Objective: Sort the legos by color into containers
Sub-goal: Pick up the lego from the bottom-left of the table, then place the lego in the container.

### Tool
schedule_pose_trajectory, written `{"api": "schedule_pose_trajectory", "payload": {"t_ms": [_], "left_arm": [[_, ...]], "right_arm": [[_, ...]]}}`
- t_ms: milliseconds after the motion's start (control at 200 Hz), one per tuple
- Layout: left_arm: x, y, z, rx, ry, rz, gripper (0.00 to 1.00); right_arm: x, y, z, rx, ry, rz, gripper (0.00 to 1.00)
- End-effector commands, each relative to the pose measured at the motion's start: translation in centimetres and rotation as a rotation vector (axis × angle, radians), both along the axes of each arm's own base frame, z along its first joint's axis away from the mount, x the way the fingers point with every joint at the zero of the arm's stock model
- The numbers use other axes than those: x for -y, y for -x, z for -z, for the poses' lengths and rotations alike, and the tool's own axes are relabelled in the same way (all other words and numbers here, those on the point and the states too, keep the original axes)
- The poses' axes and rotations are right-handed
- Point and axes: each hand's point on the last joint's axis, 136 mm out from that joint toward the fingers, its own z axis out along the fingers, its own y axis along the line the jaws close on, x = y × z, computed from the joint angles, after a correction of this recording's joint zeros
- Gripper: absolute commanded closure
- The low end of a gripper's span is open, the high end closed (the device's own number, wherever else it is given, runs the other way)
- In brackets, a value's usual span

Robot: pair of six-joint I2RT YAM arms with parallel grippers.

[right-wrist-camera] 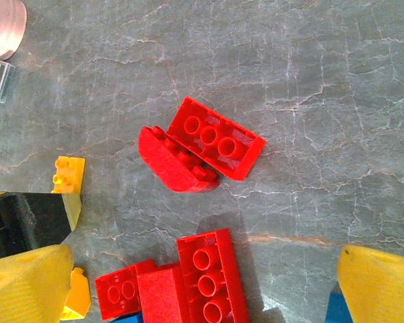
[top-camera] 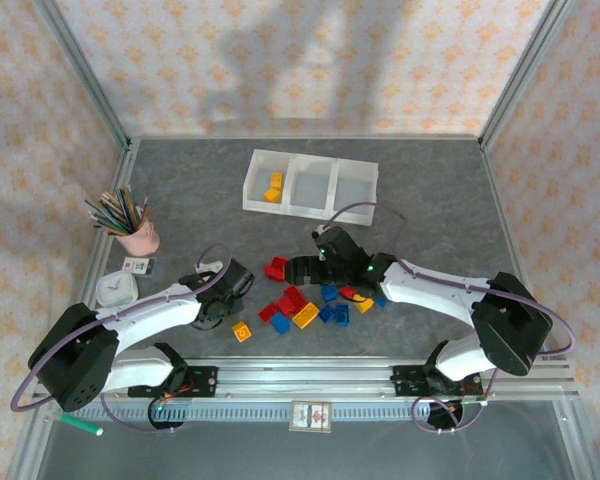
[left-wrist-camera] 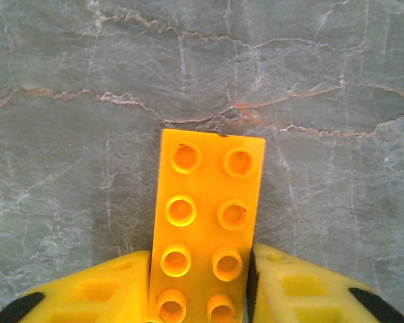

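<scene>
My left gripper clamps a yellow-orange studded plastic brick at lower centre. My right gripper gapes wide, empty.

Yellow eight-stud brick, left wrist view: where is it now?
Lower centre of the left wrist view: the yellow brick lies studs-up in the left gripper, a jaw on each long side, far end over the grey table.

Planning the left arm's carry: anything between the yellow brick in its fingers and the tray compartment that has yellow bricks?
Nothing visible does. The left gripper holds the yellow brick; the line to the left compartment of the tray crosses bare table. A red brick lies right of it, the pink cup well left.
</scene>
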Motion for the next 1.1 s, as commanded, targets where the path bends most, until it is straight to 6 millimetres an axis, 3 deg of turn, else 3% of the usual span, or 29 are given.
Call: {"api": "schedule_pose_trajectory", "payload": {"t_ms": [0,155,330,541,711,906,1051,1096], "left_arm": [[0.7,-0.7,-0.2,0.047,0.032,0.016,0.68],[1.3,-1.4,-1.4,0.068,0.051,0.030,0.73],[2.5,-3.8,-5.1,0.169,0.079,0.044,0.72],[4.5,-10.8,-12.0,0.351,0.057,0.073,0.72],[5.4,-18.0,-15.0,0.423,0.055,0.089,0.72],[6.4,-25.6,-15.8,0.438,0.000,0.128,0.72],[5.6,-29.9,-14.8,0.429,-0.066,0.107,0.72],[5.7,-31.2,-13.2,0.399,-0.062,0.116,0.72]], "right_arm": [[-0.3,-0.3,-0.9,0.039,-0.025,0.005,0.00],[-0.4,-0.6,-1.6,0.045,-0.040,0.009,0.00],[0.5,-2.0,-3.3,0.057,-0.067,0.048,0.00],[3.3,-5.7,-5.1,0.081,-0.086,0.154,0.00],[5.7,-9.1,-5.8,0.094,-0.090,0.247,0.00],[6.4,-12.0,-6.3,0.110,-0.110,0.281,0.00],[6.3,-13.0,-6.4,0.126,-0.094,0.284,0.00],[6.2,-13.2,-6.4,0.126,-0.092,0.283,0.00]]}}
